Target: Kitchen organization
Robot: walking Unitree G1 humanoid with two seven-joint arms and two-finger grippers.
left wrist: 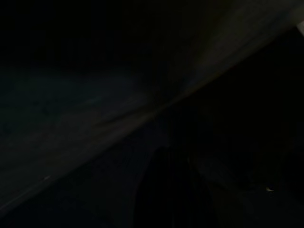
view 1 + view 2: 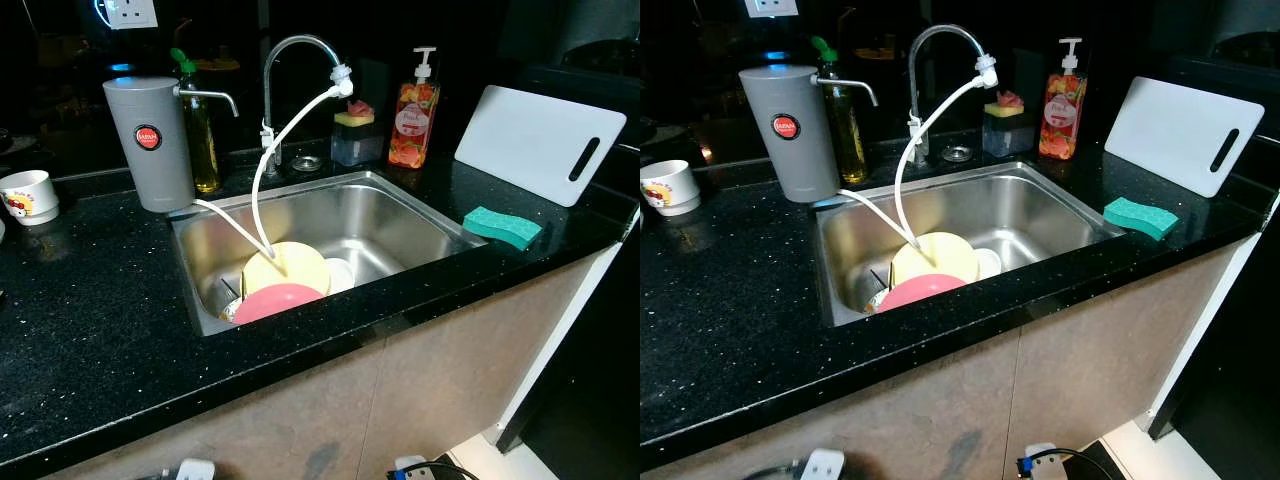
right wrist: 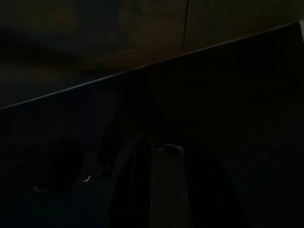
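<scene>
Stainless steel sink (image 2: 400, 215) held a yellow plate (image 2: 287, 265) and pink plate (image 2: 277, 299) under a white hose (image 2: 268, 165) — snag risk; whether either gripper was open couldn't be told.

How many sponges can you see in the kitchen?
2. A green sponge lies on the counter right of the sink. A yellow-and-pink one sits in a holder behind the sink, by the soap bottle. Others may hide in the dark.
</scene>
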